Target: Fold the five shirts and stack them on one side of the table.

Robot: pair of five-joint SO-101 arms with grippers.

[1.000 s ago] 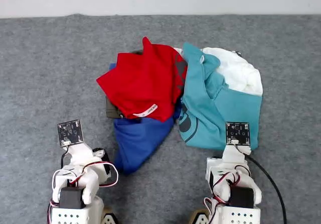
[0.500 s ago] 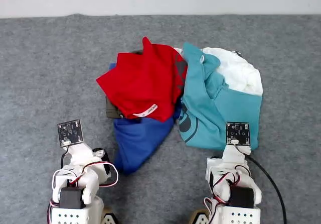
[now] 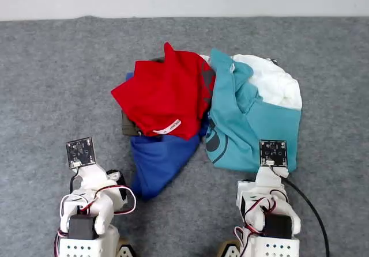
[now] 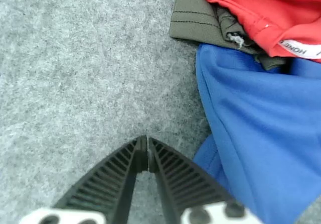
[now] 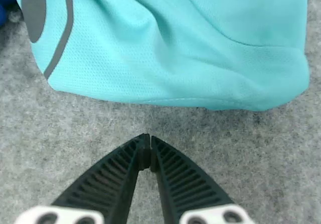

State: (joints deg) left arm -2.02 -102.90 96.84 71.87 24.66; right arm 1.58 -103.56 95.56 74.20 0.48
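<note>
Shirt heap [image 3: 213, 113] lies unfolded mid-table, ahead of both arms. Nearest: teal shirt [image 5: 175, 43] hem just ahead of right gripper [image 5: 150, 153], closed, empty. Next, blue shirt [image 4: 261, 123] beside left gripper [image 4: 148, 158], closed, empty. Farther back: red shirt [image 3: 164, 98], white shirt [image 3: 275, 84].

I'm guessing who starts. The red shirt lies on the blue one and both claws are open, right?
No. The red shirt does lie on the blue shirt, but the left gripper and right gripper are shut, as the wrist views show.
</note>
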